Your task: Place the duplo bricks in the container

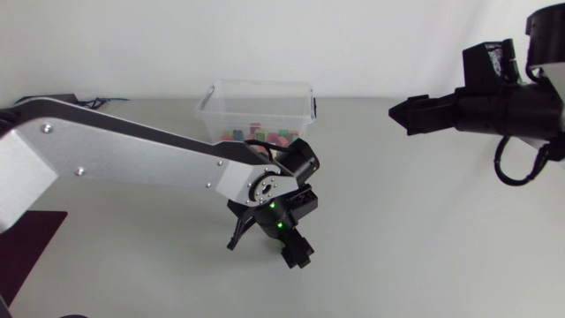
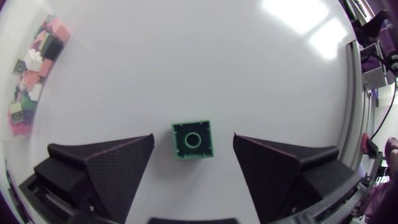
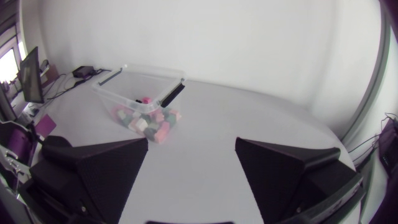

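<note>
Green square duplo brick (image 2: 193, 140), ringed hollow underside up.

No legible writing

No text, label, number or sign can be read in any view. Neither the brick (image 2: 193, 139) nor the container (image 1: 256, 104) shows lettering that can be made out.

Green duplo brick (image 2: 193, 140) on the white table (image 2: 205, 68), untouched between the open left pincer's (image 2: 193, 158) fingers.
</note>
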Controlling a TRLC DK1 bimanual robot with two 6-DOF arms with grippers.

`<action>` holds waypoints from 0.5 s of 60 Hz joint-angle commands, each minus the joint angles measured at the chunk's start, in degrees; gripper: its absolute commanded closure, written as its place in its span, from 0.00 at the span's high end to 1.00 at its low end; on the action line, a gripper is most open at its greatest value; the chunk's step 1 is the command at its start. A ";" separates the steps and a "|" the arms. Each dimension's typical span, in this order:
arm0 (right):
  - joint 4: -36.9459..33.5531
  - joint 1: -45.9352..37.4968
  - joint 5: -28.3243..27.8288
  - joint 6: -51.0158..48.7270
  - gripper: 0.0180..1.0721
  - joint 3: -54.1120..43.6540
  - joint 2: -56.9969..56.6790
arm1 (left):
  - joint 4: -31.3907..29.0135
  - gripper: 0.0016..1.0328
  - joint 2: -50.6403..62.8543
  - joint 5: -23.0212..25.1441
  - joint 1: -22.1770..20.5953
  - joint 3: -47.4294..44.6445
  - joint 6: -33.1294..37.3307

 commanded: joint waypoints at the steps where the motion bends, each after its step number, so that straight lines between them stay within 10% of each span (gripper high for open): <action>1: -1.76 -0.36 -0.44 -1.35 0.96 -2.56 -4.37 | -0.79 0.78 2.40 -1.11 -0.55 2.26 0.17; 19: -7.30 -3.26 -1.49 -2.32 0.96 -6.87 -14.74 | -2.63 0.26 5.39 -3.31 -1.25 4.28 -0.89; 30: -10.28 -5.63 -1.49 -3.38 0.96 -7.05 -19.40 | -6.41 0.21 2.40 -3.93 -1.51 4.37 -0.80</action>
